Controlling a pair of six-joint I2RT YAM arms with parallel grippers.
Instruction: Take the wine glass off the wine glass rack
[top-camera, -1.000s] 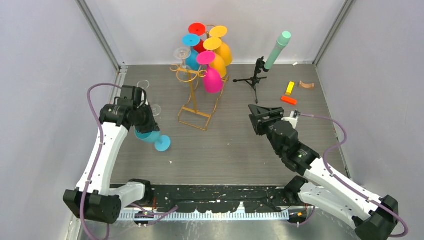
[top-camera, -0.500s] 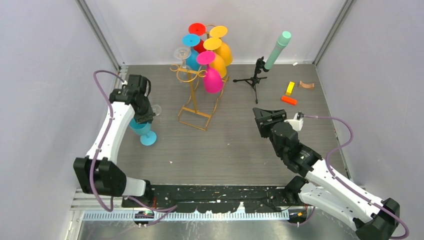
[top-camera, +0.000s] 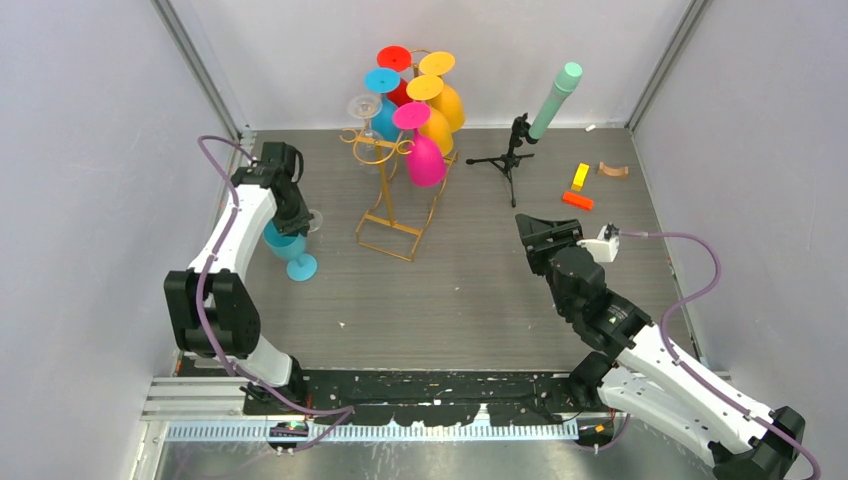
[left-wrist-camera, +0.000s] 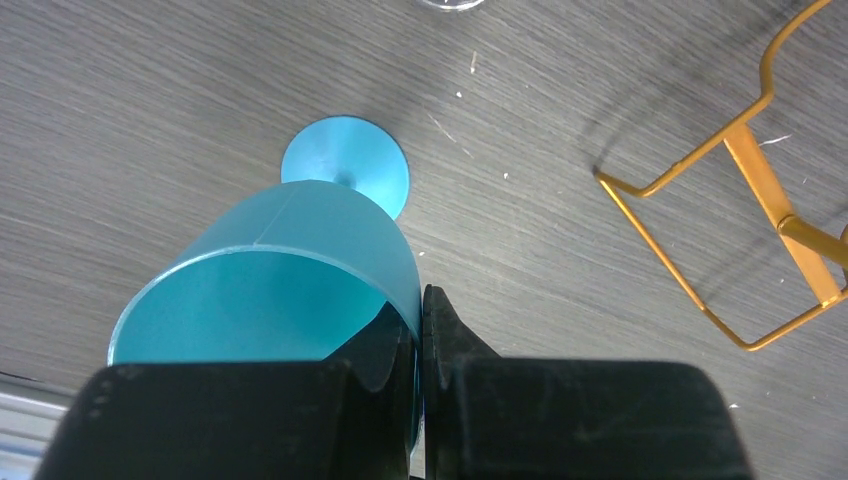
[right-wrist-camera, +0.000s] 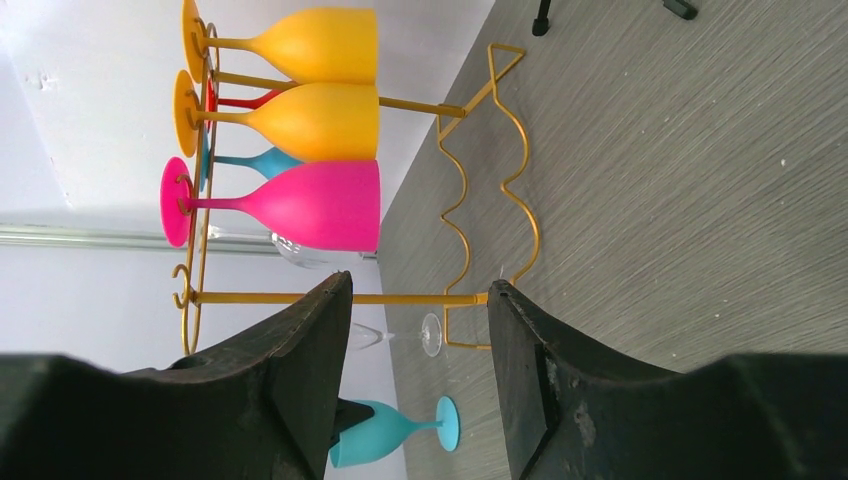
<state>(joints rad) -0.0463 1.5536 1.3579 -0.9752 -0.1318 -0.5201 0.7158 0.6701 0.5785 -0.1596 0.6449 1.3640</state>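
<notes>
Plainly, the left end effector (left-wrist-camera: 421, 325) is clamped on the rim of a turquoise stemmed wine glass (left-wrist-camera: 300, 250), one finger inside the bowl and the other outside against its wall. The glass is off the rack and stands nearly upright with its round foot down at the grey wood-grain worktop (top-camera: 460, 290), just left of the rectangular base of the tall gold wire wine glass rack (top-camera: 385, 215). Whether the foot actually touches the surface cannot be told. A clear stemmed glass (top-camera: 312, 218) stands on the worktop just behind the turquoise one, towards the back wall. On the rack's upper arms hang a pink glass (right-wrist-camera: 300, 205) and two yellow glasses (right-wrist-camera: 310, 120) upside down by their feet, with a red-footed and a blue-footed glass behind them. The right end effector (right-wrist-camera: 418, 290) hangs above the worktop well to the right of the rack, its jaws standing apart with nothing between them and facing the rack.
</notes>
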